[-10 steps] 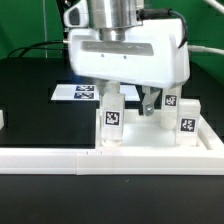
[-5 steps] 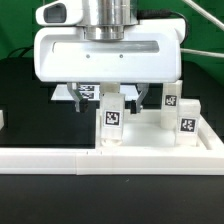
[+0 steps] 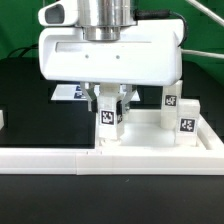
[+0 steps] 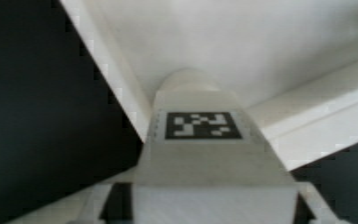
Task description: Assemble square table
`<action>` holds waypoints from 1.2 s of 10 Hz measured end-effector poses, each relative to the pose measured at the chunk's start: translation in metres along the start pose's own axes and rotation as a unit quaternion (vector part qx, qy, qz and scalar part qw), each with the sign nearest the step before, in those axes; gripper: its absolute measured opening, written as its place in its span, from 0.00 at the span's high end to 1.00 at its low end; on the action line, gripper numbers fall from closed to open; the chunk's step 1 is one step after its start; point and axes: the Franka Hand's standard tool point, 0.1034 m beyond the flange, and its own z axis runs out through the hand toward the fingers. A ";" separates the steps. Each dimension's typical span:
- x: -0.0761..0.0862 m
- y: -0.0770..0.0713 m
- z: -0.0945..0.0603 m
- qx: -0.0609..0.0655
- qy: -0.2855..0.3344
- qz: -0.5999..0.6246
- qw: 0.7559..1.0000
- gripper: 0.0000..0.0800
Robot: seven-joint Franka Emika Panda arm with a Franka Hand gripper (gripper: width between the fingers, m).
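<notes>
The jaws grip a table leg (image 3: 110,118) on both sides; the wrist view shows its tag (image 4: 202,124) close up.

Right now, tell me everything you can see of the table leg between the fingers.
The table leg is a small white block, plastic by its look, with a black-and-white tag on its face and a rounded bottom end in the wrist view. It stands upright just behind the long white rail, apart from two similar legs on the exterior view's right. The fingers flank it closely; firm contact cannot be told.
</notes>
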 end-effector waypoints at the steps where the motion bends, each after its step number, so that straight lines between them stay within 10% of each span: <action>1: 0.001 -0.001 0.002 0.000 0.000 0.047 0.999 0.64; 5: 0.003 -0.003 0.004 -0.014 -0.012 0.313 0.950 0.64; 9: -0.004 -0.004 0.004 -0.012 -0.031 0.554 0.832 0.64; 12: -0.004 -0.003 0.005 -0.012 -0.032 0.571 0.821 0.57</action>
